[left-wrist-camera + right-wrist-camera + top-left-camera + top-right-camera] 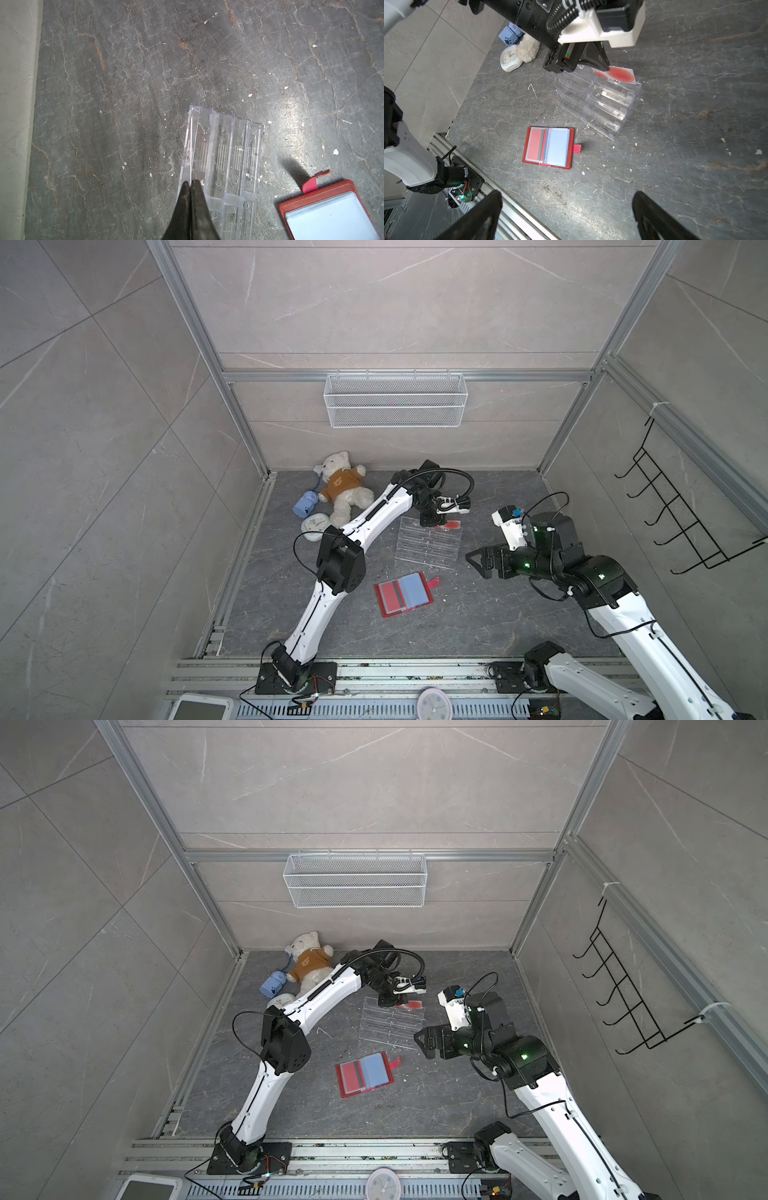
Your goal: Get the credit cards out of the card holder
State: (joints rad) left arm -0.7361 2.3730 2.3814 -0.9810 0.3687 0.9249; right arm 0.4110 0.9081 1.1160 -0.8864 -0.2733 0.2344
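Landmark: a clear tiered rack [428,545] stands on the grey counter [478,614].
Credit card: the credit card [618,75], white with a red-orange circle, stands on edge in the rack's rearmost, highest tier.
Left gripper: the left gripper [191,182] is at that same tier. Its fingers [182,199] are pressed together on one end of the card.
Right gripper: the right gripper [566,194] hangs just beside the rack's front corner on the right arm's side. Its fingers [481,216] are spread wide and hold nothing.
Card holder: the card holder [548,148] lies open and flat in front of the rack, apart from it. Its snap tab [577,149] is on the right arm's side.
In the holder: a striped card [536,145], red with a grey band, sits in the sleeve farther from the tab. The other sleeve shows pale blue.
Writing: the card's print is too small to read. A blue box [509,36] bears a paw mark, and the teddy bear [340,485] wears a bear-face patch.
Left wrist view: shows the held card only as a thin edge.
Right wrist view: shows the card's circle face, and an alarm clock [509,59] beyond the rack.
Both top views: the card shows as a small red patch. Only these views show the wire basket [395,400].
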